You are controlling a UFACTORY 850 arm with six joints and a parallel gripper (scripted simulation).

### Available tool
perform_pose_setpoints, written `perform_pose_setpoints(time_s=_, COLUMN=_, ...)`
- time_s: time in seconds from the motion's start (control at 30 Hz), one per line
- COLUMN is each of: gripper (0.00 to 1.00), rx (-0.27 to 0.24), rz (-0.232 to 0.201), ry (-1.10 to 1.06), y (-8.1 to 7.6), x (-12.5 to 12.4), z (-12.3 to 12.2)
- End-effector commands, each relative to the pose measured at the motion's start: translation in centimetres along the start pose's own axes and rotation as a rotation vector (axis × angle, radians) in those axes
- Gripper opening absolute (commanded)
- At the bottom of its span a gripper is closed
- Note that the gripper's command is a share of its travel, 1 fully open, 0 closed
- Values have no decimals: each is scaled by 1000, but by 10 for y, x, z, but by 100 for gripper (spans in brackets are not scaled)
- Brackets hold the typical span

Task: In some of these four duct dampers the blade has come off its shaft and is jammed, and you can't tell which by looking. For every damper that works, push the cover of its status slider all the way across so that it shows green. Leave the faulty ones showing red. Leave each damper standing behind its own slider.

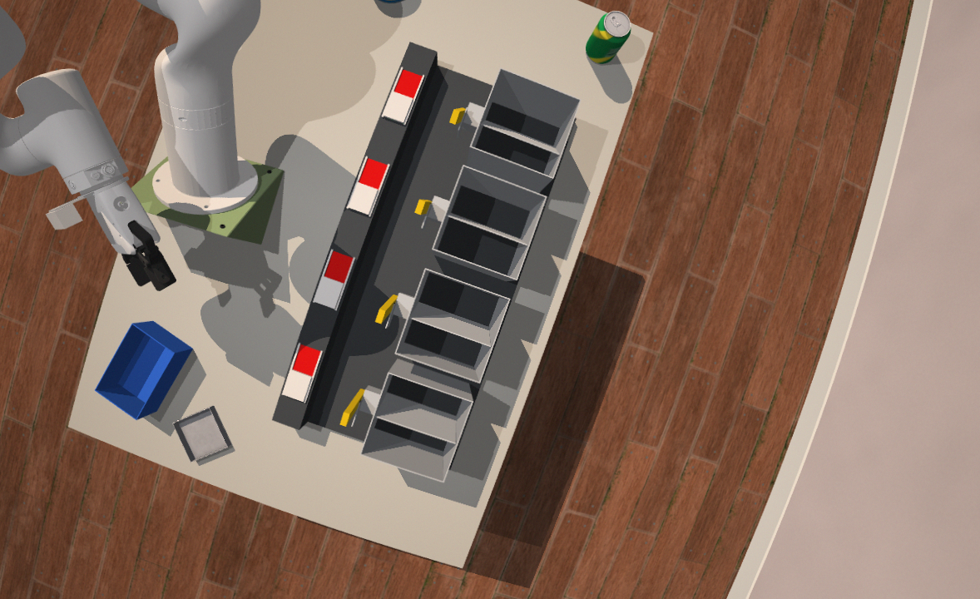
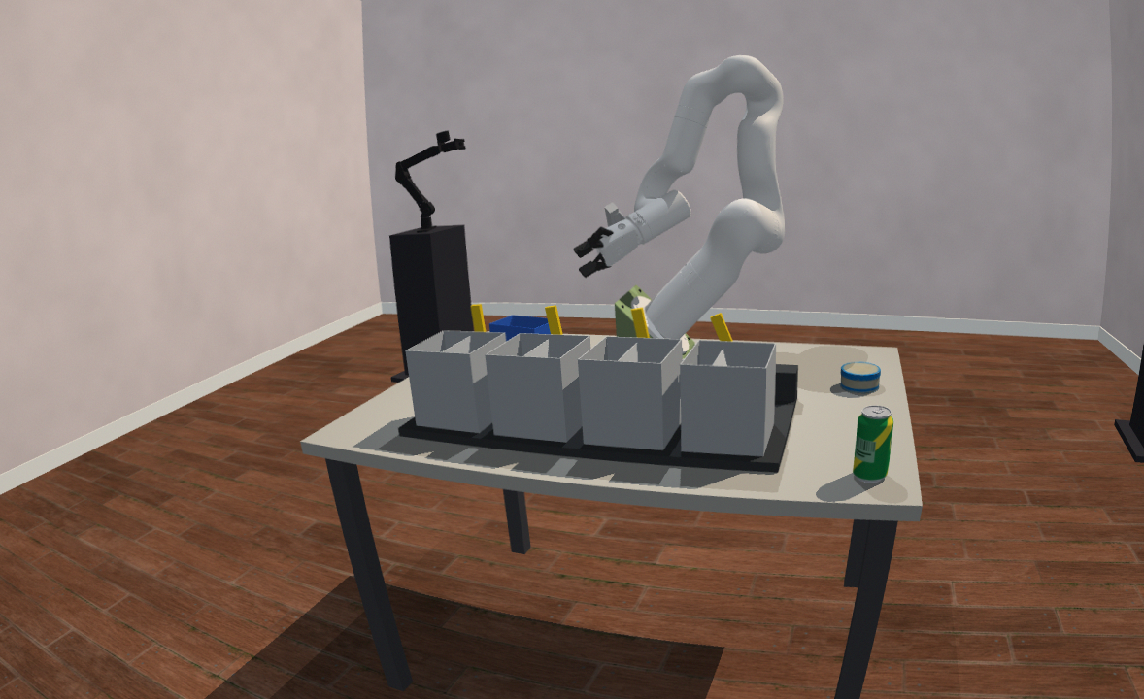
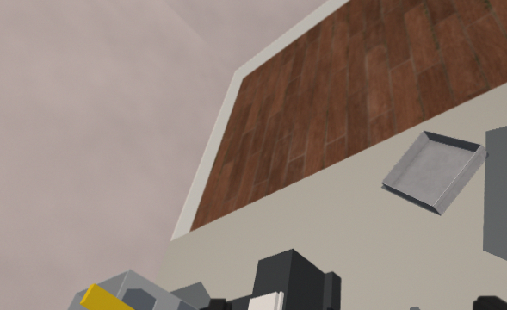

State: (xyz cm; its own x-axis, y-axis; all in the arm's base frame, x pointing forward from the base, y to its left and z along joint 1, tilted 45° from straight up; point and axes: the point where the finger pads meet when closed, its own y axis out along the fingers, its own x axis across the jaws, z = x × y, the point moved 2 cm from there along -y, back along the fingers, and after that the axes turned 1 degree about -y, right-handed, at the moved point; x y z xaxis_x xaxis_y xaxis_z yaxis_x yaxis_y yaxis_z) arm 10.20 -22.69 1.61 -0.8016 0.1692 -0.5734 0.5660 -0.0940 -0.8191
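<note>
Four grey box dampers (image 1: 525, 122) (image 1: 490, 221) (image 1: 452, 324) (image 1: 418, 414) stand in a row on a dark base, each with a yellow lever (image 1: 457, 114) (image 1: 423, 205) (image 1: 385, 308) (image 1: 350, 406) on its side. In front of them a dark rail holds four status sliders (image 1: 403, 93) (image 1: 368, 185) (image 1: 332, 278) (image 1: 301, 371). All four show red beside a pale cover. My gripper (image 1: 147, 264) is open and empty. It hangs high above the table's edge, left of the rail, well apart from the sliders; it also shows in the side view (image 2: 588, 256).
A blue bin (image 1: 141, 368) and a shallow grey tray (image 1: 203, 433) sit at the table's near-left corner; the tray also shows in the wrist view (image 3: 435, 170). A green can (image 1: 607, 36) stands at the far corner. A small blue-and-white tin (image 2: 859, 377) sits near it. The arm's base (image 1: 210, 195) is beside the rail.
</note>
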Motion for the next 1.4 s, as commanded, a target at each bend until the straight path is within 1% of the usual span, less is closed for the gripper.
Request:
perform_pose_setpoints(time_s=0.0, gripper=100, rx=2, rz=1, ry=-1, y=0, x=0, z=1)
perform_pose_setpoints(time_s=0.57, gripper=100, rx=1, rz=1, ry=-1, y=0, x=0, z=1)
perform_pose_setpoints(time_s=0.67, gripper=100, rx=-2, rz=10, ry=-15, y=3, x=-3, z=6)
perform_pose_setpoints(time_s=0.73, gripper=100, rx=-10, rz=31, ry=-43, y=10, x=-10, z=16)
perform_pose_setpoints(time_s=0.8, gripper=100, rx=-27, rz=66, ry=-92, y=22, x=-22, z=31)
perform_pose_setpoints(time_s=0.83, gripper=100, rx=-33, rz=77, ry=-107, y=25, x=-26, z=36)
perform_pose_setpoints(time_s=1.03, gripper=100, rx=-69, rz=133, ry=-188, y=45, x=-49, z=57)
perform_pose_setpoints(time_s=1.1, gripper=100, rx=-69, rz=133, ry=-188, y=45, x=-49, z=57)
perform_pose_setpoints(time_s=1.13, gripper=100, rx=-91, rz=162, ry=-229, y=56, x=-62, z=67)
perform_pose_setpoints(time_s=1.37, gripper=100, rx=-151, rz=224, ry=-324, y=80, x=-92, z=83)
